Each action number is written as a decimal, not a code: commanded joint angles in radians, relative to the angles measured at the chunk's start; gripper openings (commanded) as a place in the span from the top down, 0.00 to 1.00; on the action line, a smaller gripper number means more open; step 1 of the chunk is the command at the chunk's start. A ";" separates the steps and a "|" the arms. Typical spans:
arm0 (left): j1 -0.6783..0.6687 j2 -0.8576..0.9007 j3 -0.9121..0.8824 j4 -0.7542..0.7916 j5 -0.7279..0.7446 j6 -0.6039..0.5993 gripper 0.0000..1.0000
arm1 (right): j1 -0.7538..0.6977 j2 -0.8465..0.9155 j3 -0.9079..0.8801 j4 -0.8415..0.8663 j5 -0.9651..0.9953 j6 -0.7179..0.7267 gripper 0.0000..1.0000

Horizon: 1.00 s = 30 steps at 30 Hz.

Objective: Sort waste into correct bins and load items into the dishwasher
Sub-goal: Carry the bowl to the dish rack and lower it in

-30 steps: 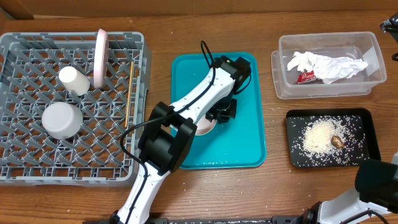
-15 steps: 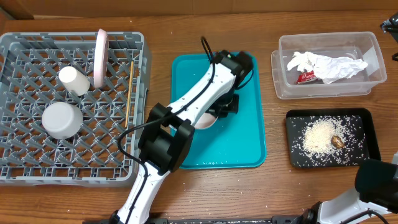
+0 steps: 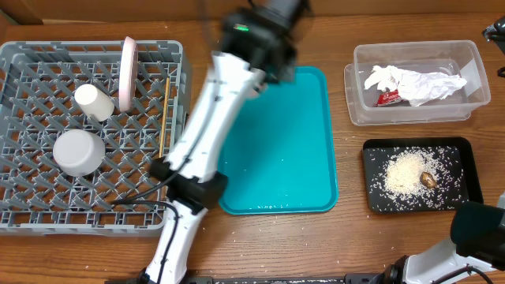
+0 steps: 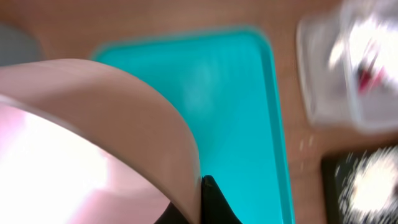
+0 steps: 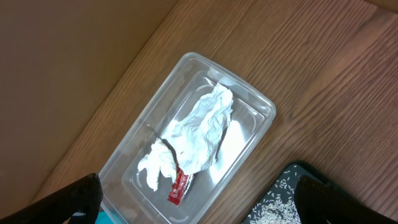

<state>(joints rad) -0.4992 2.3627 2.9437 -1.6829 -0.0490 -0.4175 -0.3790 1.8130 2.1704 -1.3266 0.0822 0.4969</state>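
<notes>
Worktop (image 3: 347, 237): brown wood, the grain running left to right; a plain brown board (image 5: 68, 56) stood beyond its far edge.
Left tool (image 3: 268, 35): it hung high over the far edge, above the far-left corner of the teal tray (image 3: 292, 158); I had it clamped on the small pinkish-white dish (image 4: 93, 143).
Dish: I held it clear above the teal tray, which lay mid-worktop, with one dark finger (image 4: 211, 199) at its rim.
Right tool (image 5: 202, 205): my fingertips (image 5: 78, 196) stood wide apart with nothing between them, above the clear tub (image 3: 476, 57).
Clear tub: it sat at the far-right corner, with crumpled white paper (image 3: 418, 83) inside and the red wrapper (image 3: 387, 98) under the paper's left end.
Black tray (image 3: 375, 201): it lay by the right edge, just nearer than the tub; rice grains (image 3: 404, 173) were heaped in it, and the brown lump (image 3: 428, 180) lay at the heap's right side.
Dish rack (image 3: 47, 213): it filled the left edge up to the far-left corner and held a tilted white cup (image 3: 95, 101), a bowl (image 3: 79, 151) mouth down, a plate (image 3: 128, 63) on edge and chopsticks (image 3: 164, 117) along its right side.
Overhead alone: it showed the rack and its load; my left tool was a blur there and I could not make out the dish.
Left wrist alone: it showed the dish and my grip, with the tub and black tray only as smears at the right.
Right wrist alone: it showed my parted fingers and the board, with the paper and wrapper sharp.
</notes>
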 commanded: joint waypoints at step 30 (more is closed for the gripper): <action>1.262 0.170 0.166 0.383 1.165 0.018 0.96 | -0.001 -0.017 0.004 0.004 0.002 0.002 0.00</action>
<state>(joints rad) 0.7433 2.4359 3.1161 -1.3037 0.9512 -0.4339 -0.3790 1.8130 2.1704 -1.3266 0.0822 0.4969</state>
